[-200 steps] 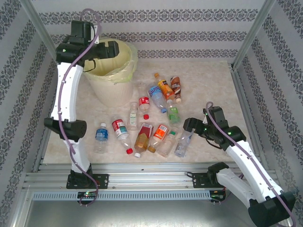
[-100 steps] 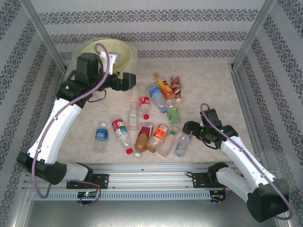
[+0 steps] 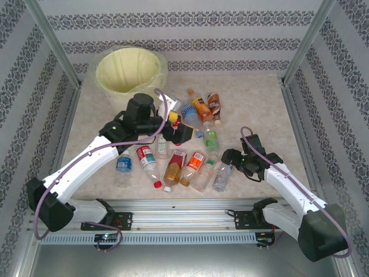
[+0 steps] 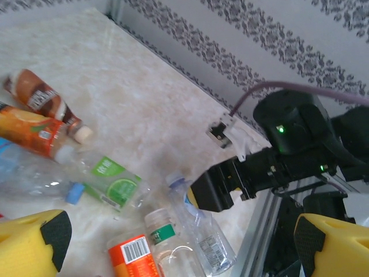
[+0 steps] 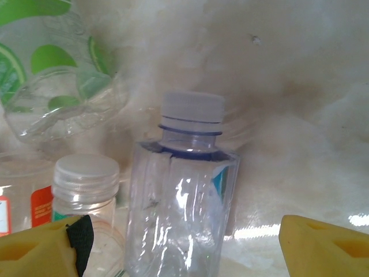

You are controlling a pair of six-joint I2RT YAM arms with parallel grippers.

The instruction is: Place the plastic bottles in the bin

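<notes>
Several plastic bottles lie scattered mid-table, among them a green-labelled one (image 3: 211, 139), an orange one (image 3: 200, 108) and a blue one (image 3: 123, 163). My left gripper (image 3: 180, 127) hovers open over the middle of the cluster; its yellow fingertips (image 4: 51, 235) stand wide apart with nothing held. My right gripper (image 3: 226, 157) is open low over a clear bottle (image 3: 221, 176) with a pale cap; that bottle (image 5: 181, 219) lies between the spread fingertips (image 5: 323, 248), untouched. The bin (image 3: 128, 69) stands at the far left corner, well away from my right gripper.
Patterned walls and metal posts (image 3: 305, 40) enclose the table. A metal rail (image 3: 184, 208) runs along the near edge. The right arm's black wrist (image 4: 300, 138) sits close in front of the left gripper. Bare tabletop (image 3: 253, 104) lies at the far right.
The left arm has swung from over the bin down and right to the bottle cluster. The right gripper has edged closer to the clear bottle.
</notes>
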